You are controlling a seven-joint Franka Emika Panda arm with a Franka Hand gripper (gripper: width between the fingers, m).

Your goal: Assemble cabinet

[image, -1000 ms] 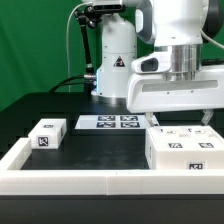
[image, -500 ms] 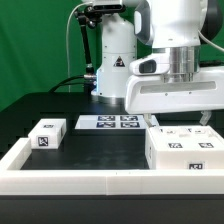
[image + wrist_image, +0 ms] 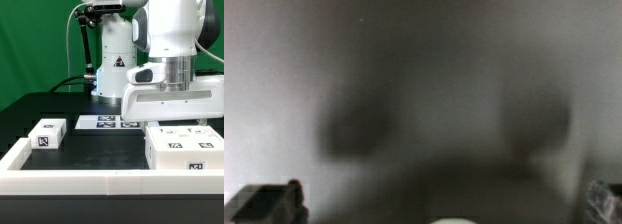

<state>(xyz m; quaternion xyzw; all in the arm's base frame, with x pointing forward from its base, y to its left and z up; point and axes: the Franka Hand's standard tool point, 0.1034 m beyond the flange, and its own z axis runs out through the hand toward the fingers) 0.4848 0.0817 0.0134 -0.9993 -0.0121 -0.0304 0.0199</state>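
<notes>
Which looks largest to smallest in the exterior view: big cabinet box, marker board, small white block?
1. big cabinet box. Then marker board and small white block look alike; block nearer camera, so unranked.

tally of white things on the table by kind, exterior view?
Large cabinet box: 1
Small cabinet block: 1
Marker board: 1
Border frame: 1
Total: 4
</notes>
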